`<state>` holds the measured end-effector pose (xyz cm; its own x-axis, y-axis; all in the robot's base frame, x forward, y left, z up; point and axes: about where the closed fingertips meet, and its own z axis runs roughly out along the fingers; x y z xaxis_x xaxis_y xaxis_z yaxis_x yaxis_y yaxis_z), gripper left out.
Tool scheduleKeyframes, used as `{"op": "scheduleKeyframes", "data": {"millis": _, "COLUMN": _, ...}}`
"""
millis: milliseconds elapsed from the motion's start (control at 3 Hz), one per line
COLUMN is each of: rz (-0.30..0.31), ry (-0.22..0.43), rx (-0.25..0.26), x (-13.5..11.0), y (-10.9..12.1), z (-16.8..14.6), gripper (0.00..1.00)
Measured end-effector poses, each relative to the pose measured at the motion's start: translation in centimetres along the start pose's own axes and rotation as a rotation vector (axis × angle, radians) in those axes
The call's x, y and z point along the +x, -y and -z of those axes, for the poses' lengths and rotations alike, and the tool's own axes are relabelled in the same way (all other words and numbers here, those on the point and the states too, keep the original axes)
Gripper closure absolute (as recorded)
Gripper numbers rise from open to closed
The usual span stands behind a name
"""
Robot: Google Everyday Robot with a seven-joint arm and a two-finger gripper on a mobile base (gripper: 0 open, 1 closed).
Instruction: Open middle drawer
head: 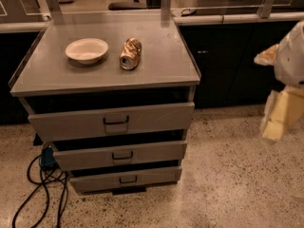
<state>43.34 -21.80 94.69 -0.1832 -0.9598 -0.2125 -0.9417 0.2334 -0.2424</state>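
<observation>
- Far to the tool's left, black cables (40,184) trail over the floor by the cabinet's foot.
- Up and to the left of the tool, the counter (156,75) carries a white bowl (87,50) and a crushed can (130,53) on its side; neither bears on the task.
- The middle drawer (85,158) sits left of the tool and lower, between the top drawer (71,122) and the bottom drawer (95,180). Its front looks pushed in and its handle (122,155) is untouched, so the opening seems not yet begun.
- The tool (275,122) hangs at the right edge, well apart from the cabinet. It is open, and it has hold of no drawer. The reach, the grip and the pull all seem left to do.
</observation>
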Motion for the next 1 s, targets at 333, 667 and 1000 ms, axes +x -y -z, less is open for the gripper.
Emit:
{"op": "scheduleKeyframes", "data": {"millis": 333, "rz": 0.056, "ry": 0.114, "rx": -0.073, "x": 1.1, "y": -3.6, "z": -7.3, "gripper": 0.0}}
{"op": "scheduleKeyframes", "data": {"millis": 667, "rz": 0.106, "ry": 0.226, "rx": -0.153, "x": 2.9, "y": -8.6, "z": -17.0, "gripper": 0.0}}
{"op": "scheduleKeyframes", "data": {"millis": 1000, "rz": 0.148, "ry": 0.284, "rx": -0.265, "x": 4.9, "y": -15.4, "z": -29.1, "gripper": 0.0}}
